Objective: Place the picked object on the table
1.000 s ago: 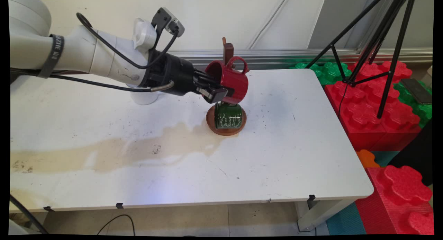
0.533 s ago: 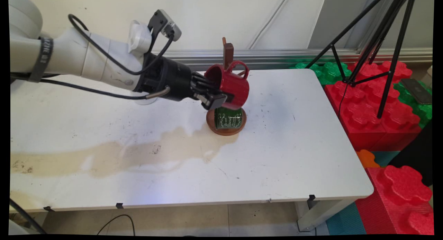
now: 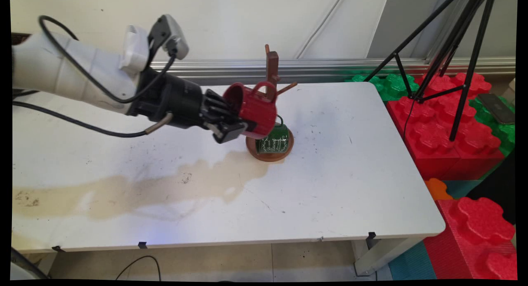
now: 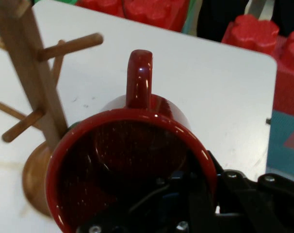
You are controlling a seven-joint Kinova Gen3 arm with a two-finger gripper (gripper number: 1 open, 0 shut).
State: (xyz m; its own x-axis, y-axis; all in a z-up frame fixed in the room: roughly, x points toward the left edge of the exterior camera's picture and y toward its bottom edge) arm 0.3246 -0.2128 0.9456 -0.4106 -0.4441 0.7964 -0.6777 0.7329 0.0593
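White and scuffed, the desk (image 3: pixel 350 187) fills most of the main view, with a pale wall behind it and a long tan shadow (image 3: pixel 136 187) running across its left half toward the middle. Off the desk's right edge stand big red and green foam blocks (image 3: pixel 449 129), with the black legs of a tripod (image 3: pixel 449 50) planted among them.

From the upper left the white arm (image 3: pixel 78 75) reaches in, black cables (image 3: pixel 78 121) looping off it, and ends in the black gripper (image 3: pixel 231 127). Its jaws are clamped on the rim of a red mug (image 3: pixel 253 110) — one finger inside the cup, one outside. The mug is held in the air on its side, its mouth toward the arm and its handle pointing up.

Just beyond the mug stands a wooden mug tree (image 3: pixel 272 71), a post with short pegs on a round base (image 3: pixel 284 150). In the main view the red mug overlaps the post's left side; in the hand view the handle is apart from the pegs, none through it. A green mug (image 3: pixel 274 141) with white lettering hangs low on the tree — it lies just below and right of the red one, over the base.
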